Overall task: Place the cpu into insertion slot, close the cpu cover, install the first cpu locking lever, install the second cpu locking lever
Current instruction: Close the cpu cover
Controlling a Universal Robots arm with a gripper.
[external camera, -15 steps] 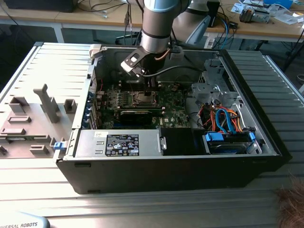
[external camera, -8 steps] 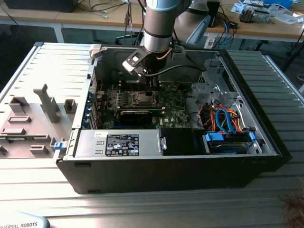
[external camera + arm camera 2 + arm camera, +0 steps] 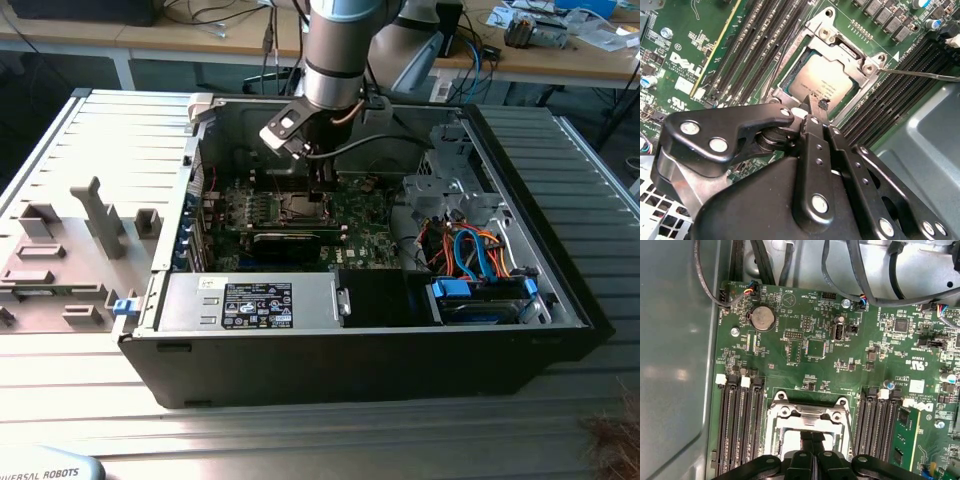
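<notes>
Black end effector [image 3: 815, 105] linkages sit closest in the second wrist view, fingers pinched together on nothing, tips over the cpu [image 3: 824, 82]. It lies seated in its socket, framed by the cpu cover [image 3: 845, 52]. It looks light, stiff and fragile, best held by its edges. Around them, the computer case [image 3: 350, 370] holds the motherboard [image 3: 815, 340]

- Arm [image 3: 335, 60]: round silver-grey tube with a pale blue band at its upper end in the exterior view.
- Wrist block [image 3: 283, 128]: white and black, boxy, jutting sideways.
- Cable [image 3: 390, 141]: thin, black, running off the wrist.
- Gripper [image 3: 815, 106]: matt black, with rounded link bars and slim tapering fingers [image 3: 812, 145].
- Screws [image 3: 820, 202]: bright silver, round-headed, one at each link pivot.
</notes>
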